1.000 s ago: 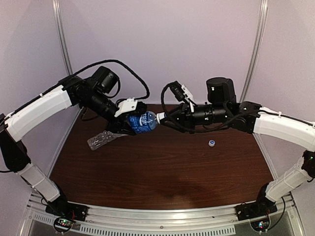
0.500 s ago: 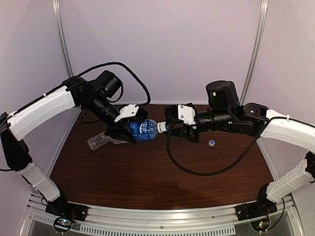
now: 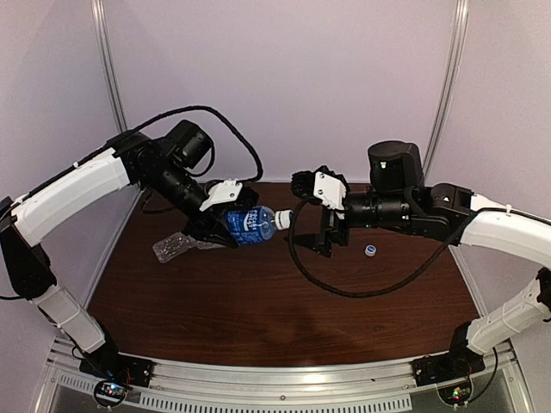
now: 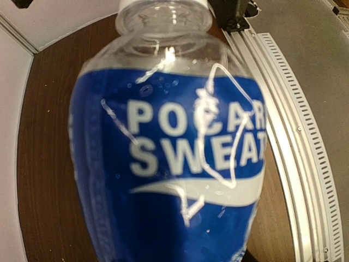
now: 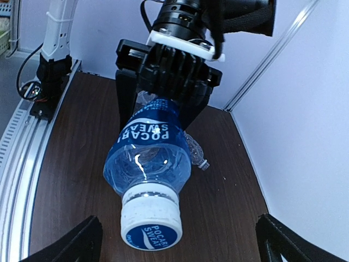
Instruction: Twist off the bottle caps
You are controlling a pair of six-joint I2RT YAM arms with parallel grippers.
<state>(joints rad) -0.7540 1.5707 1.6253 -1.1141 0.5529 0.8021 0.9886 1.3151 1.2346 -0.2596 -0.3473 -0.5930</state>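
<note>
My left gripper is shut on the blue-labelled bottle, holding it level above the table with its neck toward the right arm. The bottle's white cap sits on the neck; in the right wrist view the cap faces the camera, in front of the bottle body. My right gripper is open, its fingers wide to either side of the cap and apart from it. The unlabelled bottle lies on the table behind the left gripper. A loose cap rests on the table under the right arm.
The brown table is boxed in by pale walls at the back and sides. A metal rail with the arm bases runs along its near edge. The right arm's black cable loops low over the table's middle.
My right gripper has opened, let go of the cap and drawn back slightly to the right. The cap stays on the bottle. The left gripper keeps its hold on the bottle.
</note>
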